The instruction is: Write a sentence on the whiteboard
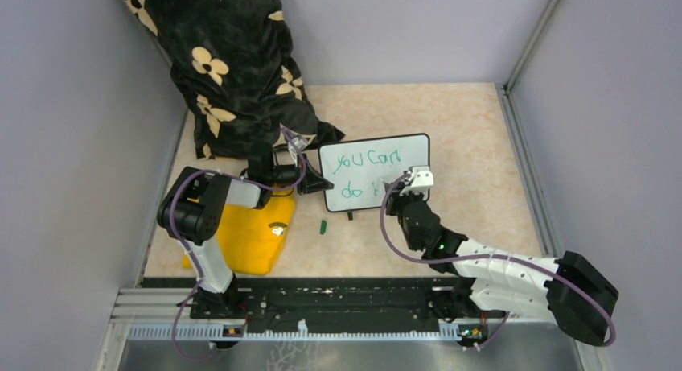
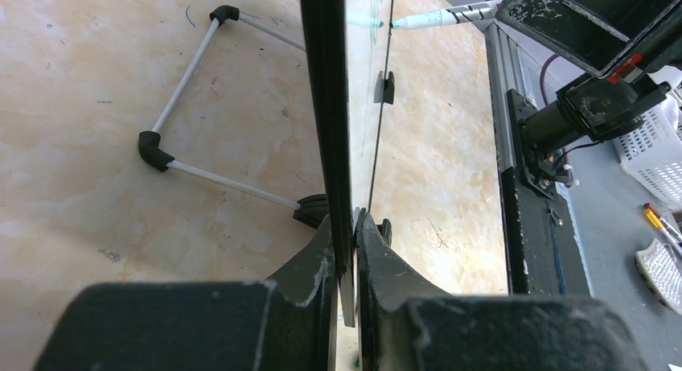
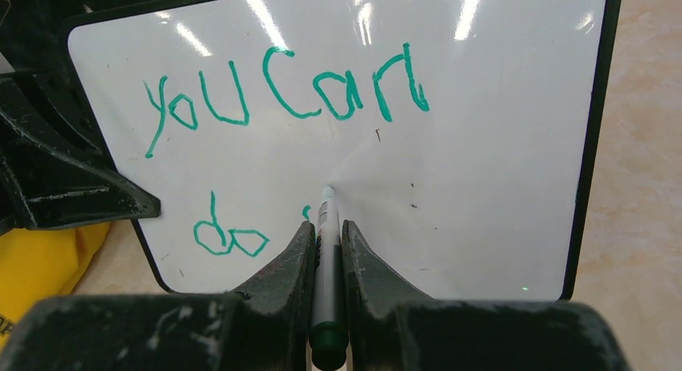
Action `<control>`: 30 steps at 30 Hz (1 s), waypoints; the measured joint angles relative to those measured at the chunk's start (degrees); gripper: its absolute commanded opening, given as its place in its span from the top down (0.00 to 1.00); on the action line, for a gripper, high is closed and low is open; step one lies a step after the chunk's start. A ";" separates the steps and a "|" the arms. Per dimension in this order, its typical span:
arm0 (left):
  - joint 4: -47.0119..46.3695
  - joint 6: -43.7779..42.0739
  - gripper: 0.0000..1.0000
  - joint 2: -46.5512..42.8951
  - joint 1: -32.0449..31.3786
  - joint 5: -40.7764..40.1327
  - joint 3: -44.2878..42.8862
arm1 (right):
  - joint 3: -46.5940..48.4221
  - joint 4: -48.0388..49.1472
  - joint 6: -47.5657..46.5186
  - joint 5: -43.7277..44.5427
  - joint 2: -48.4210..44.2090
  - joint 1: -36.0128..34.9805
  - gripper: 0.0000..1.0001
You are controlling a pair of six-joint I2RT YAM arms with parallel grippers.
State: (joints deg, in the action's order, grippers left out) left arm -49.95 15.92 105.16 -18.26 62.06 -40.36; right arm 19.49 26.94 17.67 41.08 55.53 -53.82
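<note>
The whiteboard stands upright mid-table on its wire stand. My left gripper is shut on its left edge; in the left wrist view the jaws pinch the black frame. The sentence in green reads "you can" on top and "do" below, with a short stroke beside it. My right gripper is shut on a green marker. The marker's tip touches the board right of "do". From above, the right gripper is at the board's lower right.
A black cloth with cream flowers hangs at the back left. A yellow object lies under the left arm, and a green marker cap lies on the table. The board's wire stand is behind it. Grey walls enclose the table.
</note>
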 measured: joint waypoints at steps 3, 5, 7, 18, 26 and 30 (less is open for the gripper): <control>0.07 -0.09 1.00 0.00 0.00 0.02 -0.02 | 0.13 0.66 -0.09 -0.09 0.59 0.28 1.00; 0.11 -0.13 1.00 0.00 0.00 0.00 -0.04 | 0.13 0.83 -0.07 -0.11 1.18 0.48 1.00; 0.11 -0.13 1.00 0.00 -0.02 0.00 -0.07 | 0.13 0.92 -0.04 -0.20 1.51 0.48 1.00; 0.28 -0.17 1.00 0.00 -0.02 0.00 -0.13 | -0.02 -0.96 1.92 -0.42 0.76 0.50 1.00; 0.31 -0.22 1.00 0.00 -0.04 0.00 -0.13 | -2.23 -3.45 4.00 -1.01 -1.31 0.50 1.00; 0.33 -0.28 1.00 0.00 -0.04 0.02 -0.13 | -2.56 -4.46 4.98 -1.51 -1.81 0.50 1.00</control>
State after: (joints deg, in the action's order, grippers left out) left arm -49.63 15.64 105.16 -18.31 62.08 -40.49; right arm 16.93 22.48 22.65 39.57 53.71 -53.32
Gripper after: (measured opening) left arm 0.146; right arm 0.119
